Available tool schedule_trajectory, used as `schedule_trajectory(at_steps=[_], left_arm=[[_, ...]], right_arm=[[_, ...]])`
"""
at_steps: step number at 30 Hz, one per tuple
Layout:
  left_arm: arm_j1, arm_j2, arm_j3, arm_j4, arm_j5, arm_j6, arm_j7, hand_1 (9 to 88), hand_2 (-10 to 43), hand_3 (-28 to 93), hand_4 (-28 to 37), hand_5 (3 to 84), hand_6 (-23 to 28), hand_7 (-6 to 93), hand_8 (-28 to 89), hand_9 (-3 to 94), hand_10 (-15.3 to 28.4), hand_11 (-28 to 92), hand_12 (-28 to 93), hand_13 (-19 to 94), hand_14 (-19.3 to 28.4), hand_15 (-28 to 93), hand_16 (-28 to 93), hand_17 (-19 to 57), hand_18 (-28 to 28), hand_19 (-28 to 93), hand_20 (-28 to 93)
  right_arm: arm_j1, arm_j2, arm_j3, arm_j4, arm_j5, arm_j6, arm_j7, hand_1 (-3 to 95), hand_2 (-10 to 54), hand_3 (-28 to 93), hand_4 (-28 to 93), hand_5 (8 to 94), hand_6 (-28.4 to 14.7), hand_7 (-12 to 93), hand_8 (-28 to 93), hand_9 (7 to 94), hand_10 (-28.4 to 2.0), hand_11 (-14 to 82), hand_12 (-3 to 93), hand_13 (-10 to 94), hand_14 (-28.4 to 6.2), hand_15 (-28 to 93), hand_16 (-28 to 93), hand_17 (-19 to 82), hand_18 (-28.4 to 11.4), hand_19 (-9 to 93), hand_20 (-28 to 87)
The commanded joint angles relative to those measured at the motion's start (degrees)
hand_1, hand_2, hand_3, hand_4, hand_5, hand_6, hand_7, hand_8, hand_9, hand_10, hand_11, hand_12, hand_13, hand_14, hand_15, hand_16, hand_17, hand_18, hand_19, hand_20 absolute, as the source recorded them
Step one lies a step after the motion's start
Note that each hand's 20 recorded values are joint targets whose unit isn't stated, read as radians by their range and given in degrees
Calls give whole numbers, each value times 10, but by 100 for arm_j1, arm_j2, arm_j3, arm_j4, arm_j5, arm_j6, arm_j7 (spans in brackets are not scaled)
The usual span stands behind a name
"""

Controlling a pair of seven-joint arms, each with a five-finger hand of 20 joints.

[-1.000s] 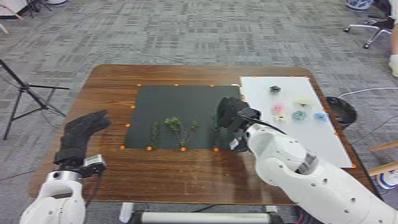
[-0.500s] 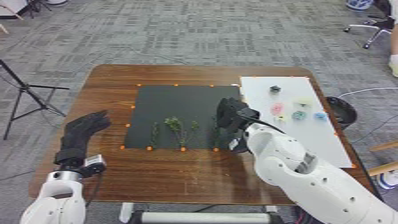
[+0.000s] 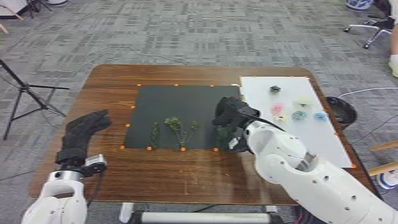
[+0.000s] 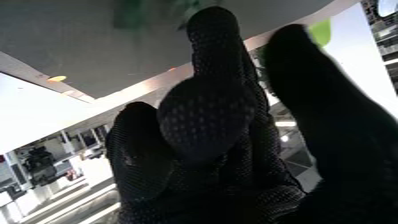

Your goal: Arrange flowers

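My right hand (image 3: 233, 114) is over the right edge of the square dark grey mat (image 3: 178, 100) on the brown wooden worktop (image 3: 204, 175). Hand is part-open: fingers mostly curled in. Can't tell if it has hold of anything, or if it's touching the mat. Right wrist view shows a blurred green patch (image 4: 129, 17) against the mat, too smeared to identify. Left hand (image 3: 86, 127) is left of the mat, well apart from it, fingers relaxed, nothing seen in it. Stems: one thin green stem (image 3: 155, 135) lies on the mat's near half toward its left, and a leafy, branching green sprig (image 3: 175, 126) lies just right of that, near the middle. Flowers are right of the mat, on a long white board (image 3: 311, 140): dark rosette-shaped bloom (image 3: 274, 89) farthest off, then pale yellow bloom (image 3: 303, 101), pink bloom (image 3: 276, 108), round teal bloom (image 3: 298, 115) and light blue bloom (image 3: 321, 115) side by side. Small orange markers (image 3: 183, 149) run along the mat's edges. Round black container (image 3: 343, 111) is well right of the mat, past the board.
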State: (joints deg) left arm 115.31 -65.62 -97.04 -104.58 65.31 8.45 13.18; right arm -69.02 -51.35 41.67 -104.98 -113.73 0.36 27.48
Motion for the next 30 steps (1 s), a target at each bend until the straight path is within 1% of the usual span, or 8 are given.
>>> schedule_trajectory(at_steps=[1, 4, 6, 8, 18, 20, 24, 30], left_arm=[[37, -35, 7, -5, -25, 20, 13, 250, 40, 682, -283, 533, 34, 143, -65, 528, 151, 229, 134, 428, 197, 255, 17, 73, 145, 173, 217], [48, -34, 8, -12, -21, 13, 10, 250, 40, 681, -283, 533, 33, 143, -66, 528, 151, 228, 134, 428, 197, 255, 16, 72, 146, 174, 218], [38, -28, 12, -12, -18, 9, 9, 251, 40, 681, -283, 533, 33, 144, -66, 528, 151, 229, 134, 428, 197, 256, 16, 72, 146, 174, 217], [46, -19, 3, -23, -11, 3, -7, 251, 40, 682, -282, 533, 33, 144, -66, 528, 151, 229, 134, 428, 197, 256, 16, 72, 147, 174, 217], [67, 16, -19, -38, -10, -16, -32, 250, 40, 681, -283, 533, 34, 142, -66, 528, 151, 228, 134, 428, 197, 256, 16, 72, 147, 174, 218], [72, 21, -18, -51, -12, -11, -33, 250, 40, 682, -283, 533, 34, 143, -65, 528, 151, 228, 134, 428, 197, 256, 16, 71, 147, 174, 218], [11, 25, 9, -16, 11, -59, -57, 250, 40, 682, -283, 533, 33, 143, -66, 527, 151, 228, 134, 428, 197, 256, 16, 71, 147, 174, 218], [-29, 17, 13, -5, 2, -41, -14, 251, 40, 682, -283, 533, 33, 144, -66, 528, 151, 228, 134, 428, 197, 257, 16, 70, 148, 175, 218]], right_arm=[[-30, 2, 155, -124, 67, -14, 0, 410, -95, 612, -37, 677, -37, 200, -29, 837, -133, 203, 207, 924, -27, 492, 380, 633, -117, 932, 483], [-150, 57, 343, -261, 248, 184, -20, 356, -95, 606, -39, 672, -37, 195, -51, 829, -137, 201, 208, 924, -30, 489, 381, 632, -121, 932, 484], [-310, 145, 574, -426, 324, 169, 2, 275, -51, 606, -47, 679, -41, 195, -49, 824, -143, 196, 209, 922, -38, 489, 381, 628, -128, 932, 489], [-515, 259, 821, -593, 397, 98, 40, 252, -18, 595, -52, 710, -44, 219, -43, 824, -152, 188, 208, 920, -42, 490, 380, 622, -136, 932, 495], [-1375, 619, 1380, -876, 756, -139, 240, 224, 48, 553, -64, 744, -55, 224, -45, 835, -173, 164, 199, 919, -53, 492, 374, 620, -146, 932, 506], [-1403, 592, 1360, -837, 831, -204, 264, 216, 60, 540, -65, 749, -54, 220, -46, 837, -175, 161, 199, 919, -54, 492, 373, 621, -148, 932, 507], [-1355, 449, 1347, -760, 1035, -577, 371, 209, 84, 511, -73, 760, -50, 210, -51, 840, -176, 154, 192, 924, -60, 491, 368, 622, -148, 932, 504], [-998, 228, 1050, -552, 994, -618, 348, 203, 100, 490, -72, 772, -49, 176, -62, 841, -176, 140, 180, 926, -64, 493, 366, 624, -153, 932, 503]])
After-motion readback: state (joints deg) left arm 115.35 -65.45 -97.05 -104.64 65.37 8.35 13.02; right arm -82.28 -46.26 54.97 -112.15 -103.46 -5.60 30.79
